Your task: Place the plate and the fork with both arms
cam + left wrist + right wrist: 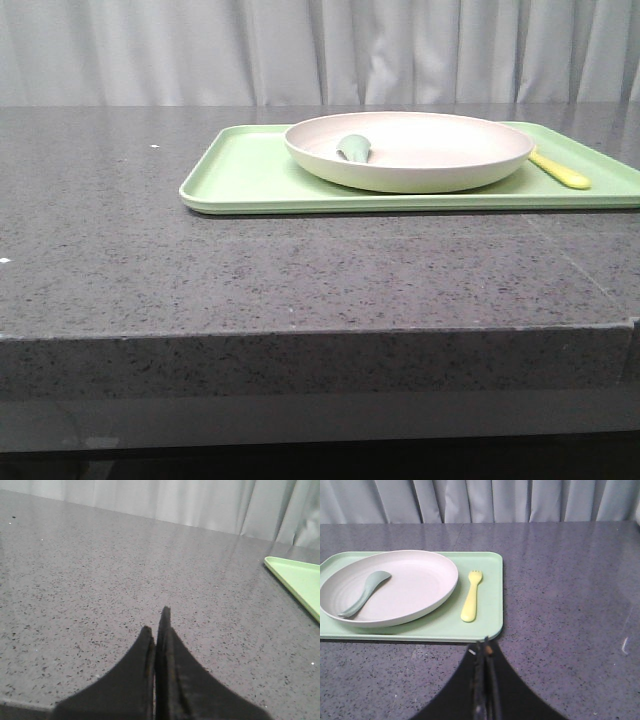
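The cream-white plate [410, 150] lies on the light-green tray [250, 175] at the back of the table. It also shows in the right wrist view [415, 582]. The pale-yellow fork [471, 597] lies on the tray right beside the plate, tines away from me; its handle end shows in the front view [562, 172]. My right gripper [484, 647] is shut and empty, just off the tray's near corner. My left gripper [156, 622] is shut and empty over bare table, left of the tray [300, 582]. Neither arm shows in the front view.
A grey-green utensil [364, 592] lies inside the plate, also seen in the front view [355, 148]. The dark speckled stone table [300, 270] ends at a front edge near me. A pale curtain [320, 50] hangs behind the table.
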You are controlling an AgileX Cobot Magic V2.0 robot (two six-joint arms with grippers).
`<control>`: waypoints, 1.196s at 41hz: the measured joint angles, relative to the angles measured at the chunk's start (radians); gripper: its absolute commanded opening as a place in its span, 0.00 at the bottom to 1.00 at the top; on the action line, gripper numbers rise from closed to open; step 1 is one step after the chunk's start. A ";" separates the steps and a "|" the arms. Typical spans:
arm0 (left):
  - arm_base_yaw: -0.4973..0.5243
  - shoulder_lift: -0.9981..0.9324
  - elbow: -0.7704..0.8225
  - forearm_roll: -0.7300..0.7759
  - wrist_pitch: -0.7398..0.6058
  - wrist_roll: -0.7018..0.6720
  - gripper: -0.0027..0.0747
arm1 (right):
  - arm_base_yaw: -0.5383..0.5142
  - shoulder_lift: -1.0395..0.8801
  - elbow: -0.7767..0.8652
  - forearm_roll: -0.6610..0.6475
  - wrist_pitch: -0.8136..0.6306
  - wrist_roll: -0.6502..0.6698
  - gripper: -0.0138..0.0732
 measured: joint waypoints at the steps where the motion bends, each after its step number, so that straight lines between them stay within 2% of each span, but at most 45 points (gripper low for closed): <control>1: 0.000 0.000 0.000 0.000 0.000 0.000 0.01 | 0.000 0.000 0.000 0.000 0.000 0.000 0.03; 30: 0.000 0.000 0.000 -0.002 -0.002 0.000 0.01 | 0.000 -0.003 0.016 -0.002 -0.013 0.000 0.03; 41: 0.000 0.000 0.000 -0.002 -0.002 0.000 0.01 | -0.030 -0.138 0.238 -0.003 -0.169 0.000 0.03; 49: 0.000 0.000 0.000 -0.002 -0.002 0.000 0.01 | -0.056 -0.256 0.381 0.001 -0.156 0.000 0.03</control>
